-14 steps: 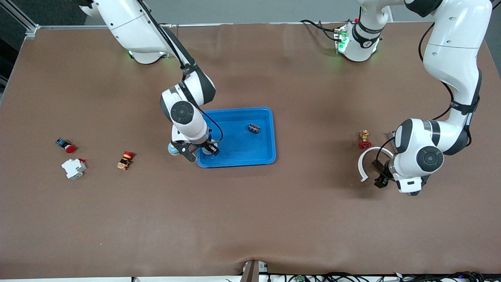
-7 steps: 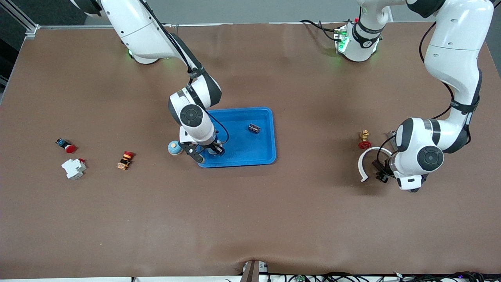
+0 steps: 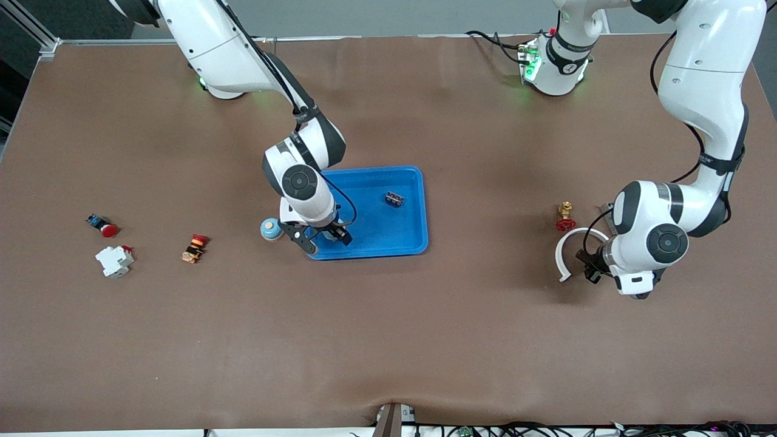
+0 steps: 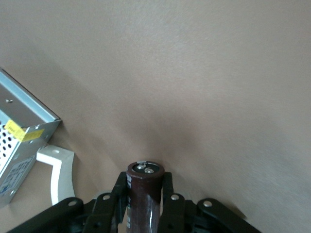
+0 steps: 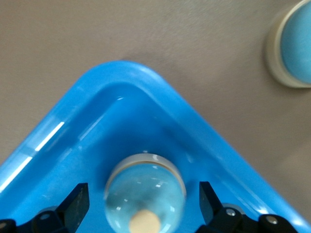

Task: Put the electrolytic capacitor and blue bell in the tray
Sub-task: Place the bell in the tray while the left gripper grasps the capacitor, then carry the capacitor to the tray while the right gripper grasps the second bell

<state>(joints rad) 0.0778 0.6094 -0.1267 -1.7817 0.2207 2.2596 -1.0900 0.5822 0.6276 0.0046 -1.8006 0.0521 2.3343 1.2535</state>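
The bright blue tray (image 3: 400, 240) lies mid-table. My right gripper (image 3: 322, 237) is over the tray's corner nearest the right arm's end, open. In the right wrist view a light blue bell (image 5: 145, 187) with a cream button sits in that tray corner (image 5: 121, 82), between the spread fingers (image 5: 77, 201) of the right gripper (image 5: 145, 200). A second blue bell (image 3: 271, 229) stands on the table beside the tray, also in the right wrist view (image 5: 296, 46). My left gripper (image 3: 592, 271) is shut on a dark brown electrolytic capacitor (image 4: 145, 204) over the table.
A small dark part (image 3: 394, 198) lies in the tray. A white curved piece (image 3: 563, 252), a red valve (image 3: 566, 220) and a metal box (image 4: 19, 141) lie by the left gripper. A red button (image 3: 103, 226), a white breaker (image 3: 114, 261) and an orange-red switch (image 3: 195, 248) lie toward the right arm's end.
My right gripper has moved from the tray's rim farther over the tray corner, uncovering the bell on the table. My left hand has closed on the capacitor.
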